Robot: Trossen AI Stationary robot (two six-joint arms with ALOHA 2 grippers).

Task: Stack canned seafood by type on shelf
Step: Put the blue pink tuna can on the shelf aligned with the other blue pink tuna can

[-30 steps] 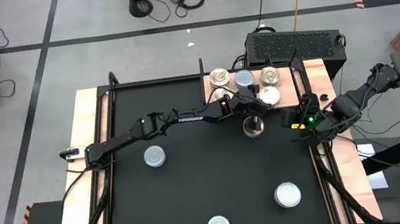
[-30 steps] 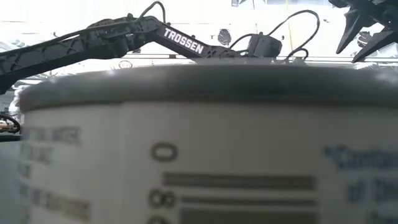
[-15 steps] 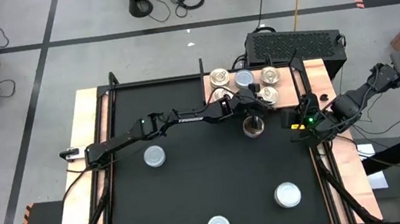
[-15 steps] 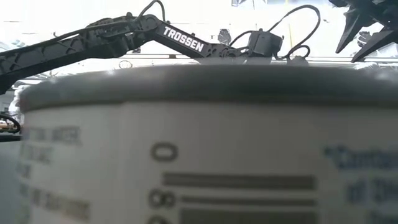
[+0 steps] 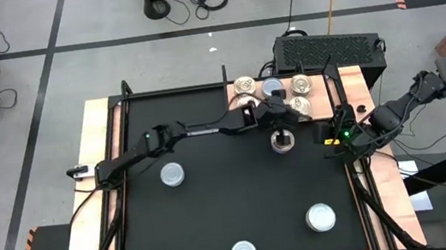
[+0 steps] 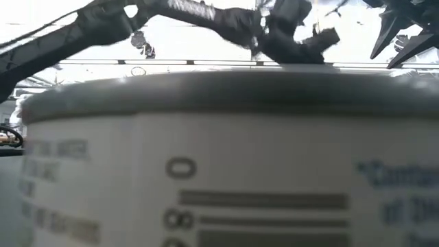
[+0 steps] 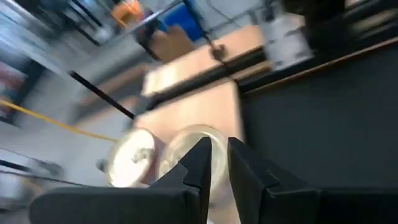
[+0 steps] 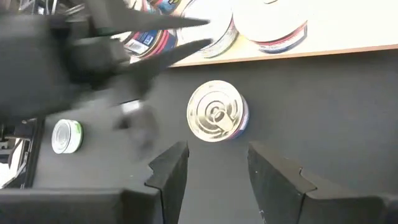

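Canned seafood, small short round tins, is split: several sit clustered on the light-brown rectangular wooden shelf point(image 5: 289, 99) at the far right of the table, one gold-tan-topped tin point(image 5: 282, 141) stands on the black mat just beside the shelf's near edge, and four silver-topped tins point(image 5: 173, 176) lie well apart nearer the front. Left gripper point(image 7: 215, 163) hovers over the shelf tins, fingers slightly parted, holding nothing visible. Right gripper point(image 8: 211, 169) waits at the right table edge, fingers apart, empty, facing the gold-tan tin. Risk: the left arm's sweep may nudge the clustered tins, since they sit close together.
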